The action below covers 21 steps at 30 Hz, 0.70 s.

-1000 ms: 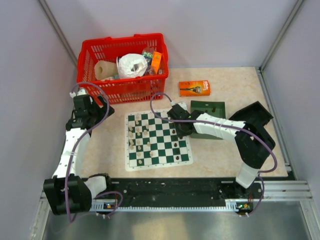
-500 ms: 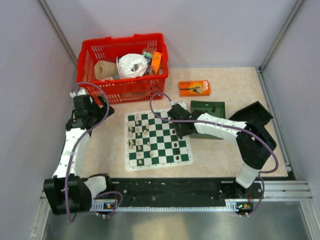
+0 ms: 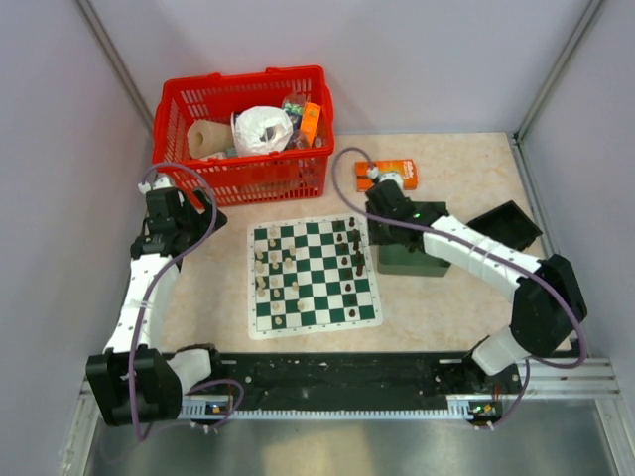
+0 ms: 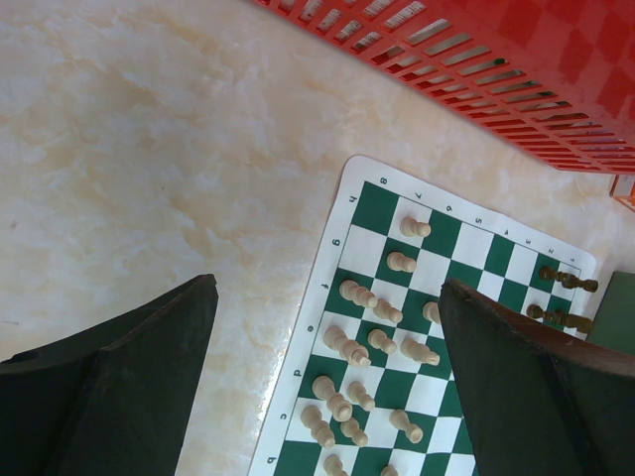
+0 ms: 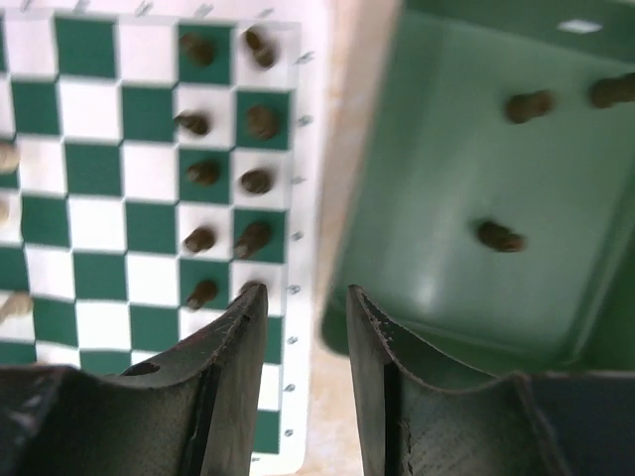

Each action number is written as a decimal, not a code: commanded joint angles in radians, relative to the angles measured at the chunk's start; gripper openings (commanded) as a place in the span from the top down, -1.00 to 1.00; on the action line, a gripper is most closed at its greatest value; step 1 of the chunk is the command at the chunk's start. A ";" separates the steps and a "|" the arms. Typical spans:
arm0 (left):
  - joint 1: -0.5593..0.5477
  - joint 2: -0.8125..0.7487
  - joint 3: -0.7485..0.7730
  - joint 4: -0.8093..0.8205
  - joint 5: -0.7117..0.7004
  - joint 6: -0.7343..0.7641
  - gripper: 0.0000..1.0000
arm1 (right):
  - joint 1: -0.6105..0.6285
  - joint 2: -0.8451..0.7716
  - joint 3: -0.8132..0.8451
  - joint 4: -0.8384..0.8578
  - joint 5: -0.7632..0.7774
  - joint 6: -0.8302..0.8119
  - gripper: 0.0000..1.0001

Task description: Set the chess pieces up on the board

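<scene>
Right hand [image 5: 304,290]: parted narrowly, empty, above gap between board [image 5: 99,223] and green tray [image 5: 437,178] with dark chess pieces [image 5: 499,236]. Left hand [image 4: 327,286]: spread wide, empty, above tabletop [image 4: 149,149].

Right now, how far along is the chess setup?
Done: cream plastic chessmen and two files of dark ones are on the green and white checked mat. In hand: nothing; the right gripper hangs open, empty by the dark green tray. Left: at least three dark pieces in that tray.
</scene>
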 commanded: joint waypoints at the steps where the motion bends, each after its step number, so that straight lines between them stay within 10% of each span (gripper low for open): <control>1: 0.001 -0.005 0.002 0.043 0.009 -0.005 -0.97 | -0.177 -0.068 -0.020 0.038 -0.043 -0.011 0.22; 21: -0.001 0.006 0.015 0.038 0.010 -0.002 -0.97 | -0.421 0.091 -0.017 0.075 -0.103 -0.050 -0.01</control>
